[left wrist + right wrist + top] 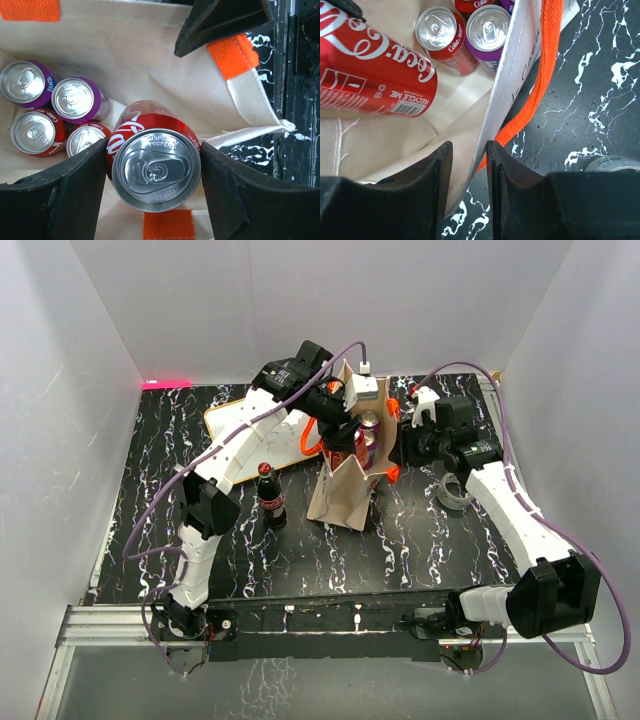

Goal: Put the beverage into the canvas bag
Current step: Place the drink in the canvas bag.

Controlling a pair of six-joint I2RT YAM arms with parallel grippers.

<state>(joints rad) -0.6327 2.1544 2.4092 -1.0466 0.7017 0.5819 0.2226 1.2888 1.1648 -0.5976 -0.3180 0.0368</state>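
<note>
The beverage is a red cola can (156, 170), held tilted with my left gripper (153, 172) shut on its sides, over the open mouth of the canvas bag (125, 50). From above, the left gripper (366, 423) hovers over the beige bag (340, 495), which stands mid-table. Several cans stand on the bag's floor, purple ones (75, 97) and red ones (35, 132). My right gripper (470, 150) straddles the bag's right rim (507, 85), its jaws narrowly apart with the fabric edge between them. In the right wrist view the held can (370, 70) shows at the upper left.
A cola bottle (270, 495) stands left of the bag. Behind the bag's left side lies a white board with a pale yellow frame (255, 430). A tape roll (455, 490) sits right of the bag, near the right arm. An orange handle (547, 60) hangs outside the rim.
</note>
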